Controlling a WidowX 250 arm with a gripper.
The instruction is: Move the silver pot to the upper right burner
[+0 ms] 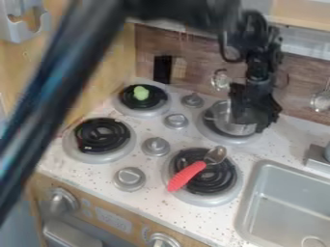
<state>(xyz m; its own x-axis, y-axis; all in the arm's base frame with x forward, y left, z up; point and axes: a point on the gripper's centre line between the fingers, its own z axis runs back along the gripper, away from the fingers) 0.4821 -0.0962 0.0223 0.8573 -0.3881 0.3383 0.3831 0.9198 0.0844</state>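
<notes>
- At 6 o'clock, from the middle of the view, a silver knob [162, 240] sits on the stove front, with another front knob [61, 200] between 7 and 8.
- A metal sink [274, 212] is set into the speckled white desk [90, 174] between 4 and 5 o'clock.
- The near-right burner [230, 189], at 5 o'clock, has a spoon [185, 177] lying across its black coil, red handle toward 8 and metal bowl toward 2.
- The near-left burner [102, 135] is close to 9 o'clock. Four silver dials [129, 178] make a slanting row from 7 o'clock to 12:30, between the left and right burners.
- The far-left burner [153, 111], at 11 o'clock, carries a lumpy green thing [140, 92].
- The silver pot [222, 117] is upright on the far-right burner [226, 138], at 3 o'clock, partly hidden by the claw.
- The black arm [187, 12] runs along the top edge toward 1 o'clock, then bends; its wrist hangs nearly straight down. The claw [256, 120] points down at the pot's 3 o'clock side, overlapping it in the view. Whether it is spread, pressed together or pinching the pot, I cannot tell.
- Behind, a brown wood-look panel [193, 58] spans 12 to 2 o'clock, with a black rectangle [162, 69] near 12.
</notes>
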